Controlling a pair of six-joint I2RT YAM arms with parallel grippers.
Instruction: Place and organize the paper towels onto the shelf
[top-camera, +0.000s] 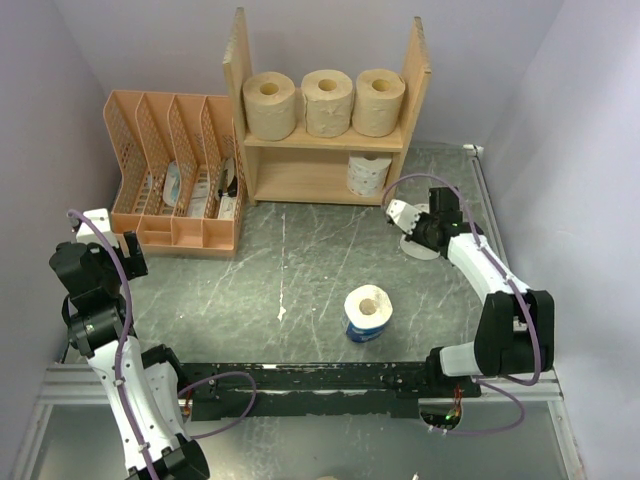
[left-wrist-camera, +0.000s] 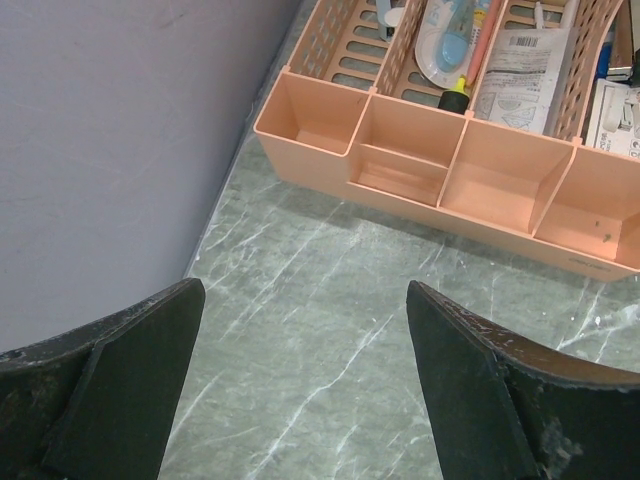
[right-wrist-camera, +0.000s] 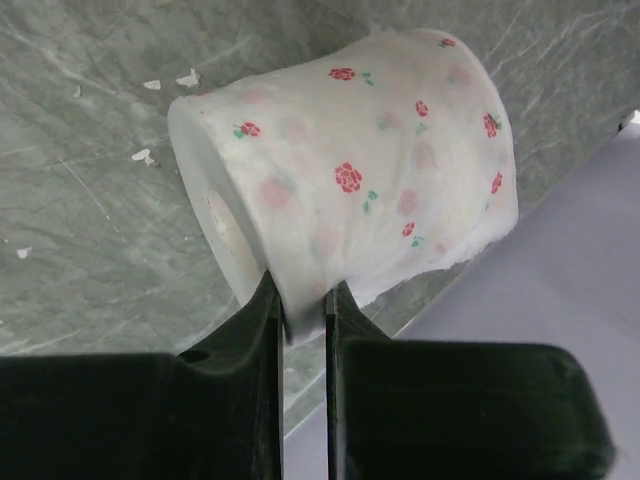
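The wooden shelf (top-camera: 415, 95) stands at the back. Three tan rolls (top-camera: 328, 102) sit side by side on its upper tier. One white printed roll (top-camera: 368, 174) stands on the right of the lower tier. A blue-wrapped roll (top-camera: 368, 313) stands upright on the table at front centre. My right gripper (top-camera: 418, 238) is in front of the shelf's right side, shut on the wall of a white rose-print roll (right-wrist-camera: 350, 180); it (right-wrist-camera: 303, 300) pinches the roll's edge and holds it tilted low over the table. My left gripper (left-wrist-camera: 305, 330) is open and empty at the far left.
An orange lattice file organizer (top-camera: 170, 215) with papers and small items stands left of the shelf, just ahead of my left gripper; it also shows in the left wrist view (left-wrist-camera: 450, 175). Purple walls enclose the left, back and right sides. A black rail (top-camera: 320, 380) runs along the front.
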